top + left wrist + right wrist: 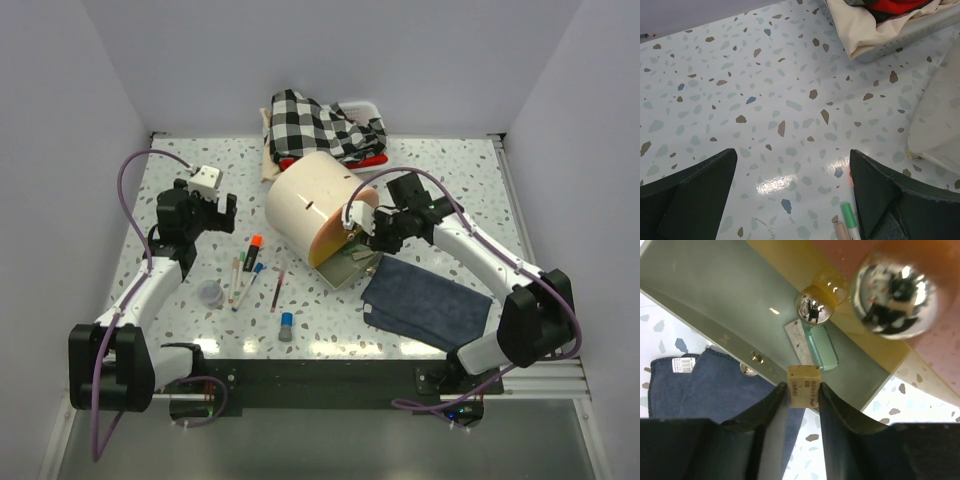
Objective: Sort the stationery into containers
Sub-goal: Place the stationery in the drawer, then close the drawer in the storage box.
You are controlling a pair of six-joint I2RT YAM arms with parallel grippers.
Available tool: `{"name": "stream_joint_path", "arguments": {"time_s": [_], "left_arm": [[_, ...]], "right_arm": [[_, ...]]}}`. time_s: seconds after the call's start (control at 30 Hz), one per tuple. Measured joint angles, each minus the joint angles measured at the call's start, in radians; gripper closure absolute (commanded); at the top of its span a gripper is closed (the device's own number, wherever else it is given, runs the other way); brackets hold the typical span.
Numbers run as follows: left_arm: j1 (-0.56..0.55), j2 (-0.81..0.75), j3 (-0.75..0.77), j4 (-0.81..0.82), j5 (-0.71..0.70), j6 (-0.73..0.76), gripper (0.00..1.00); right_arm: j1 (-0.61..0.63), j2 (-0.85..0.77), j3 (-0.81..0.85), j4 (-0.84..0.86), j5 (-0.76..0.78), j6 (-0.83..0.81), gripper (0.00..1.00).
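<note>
A beige eraser (804,385) sits pinched between my right gripper's (802,390) fingertips, just over the open grey-green drawer (715,300) of the cream drum cabinet (305,195). A pale green piece (821,345) lies inside that drawer. My left gripper (792,170) hangs wide open above bare table, with a green-capped pen (849,217) and a beige pencil (841,231) by its right finger. On the table lie an orange-capped marker (253,250), a dark red pencil (278,290), a blue-capped tube (286,325) and a clear round pot (210,292).
Two shiny round knobs (895,292) on the orange drawers hang close above the right gripper. A dark blue cloth (425,305) lies under and right of the open drawer. A white tray (900,35) with checked fabric (320,125) stands behind the cabinet.
</note>
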Motion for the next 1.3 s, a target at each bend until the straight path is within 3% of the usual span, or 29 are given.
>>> {"name": "stream_joint_path", "arguments": {"time_s": [0.1, 0.27, 0.4, 0.47, 0.8, 1.3], "left_arm": [[0.0, -0.002, 0.0, -0.001, 0.0, 0.0, 0.0], [0.0, -0.013, 0.0, -0.002, 0.0, 0.0, 0.0], [0.0, -0.018, 0.0, 0.0, 0.0, 0.0, 0.0], [0.0, -0.019, 0.0, 0.0, 0.0, 0.0, 0.0], [0.0, -0.022, 0.0, -0.007, 0.0, 0.0, 0.0], [0.008, -0.022, 0.0, -0.015, -0.001, 0.0, 0.0]], "right_arm": [[0.003, -0.005, 0.0, 0.023, 0.002, 0.009, 0.5], [0.003, -0.057, -0.015, 0.032, 0.006, 0.018, 0.52], [0.003, -0.146, -0.056, 0.018, 0.004, 0.008, 0.88], [0.003, -0.176, -0.08, 0.006, 0.002, -0.001, 0.99], [0.009, -0.156, -0.242, 0.058, -0.018, -0.011, 1.0], [0.015, -0.163, -0.368, 0.42, -0.021, 0.071, 1.0]]}}
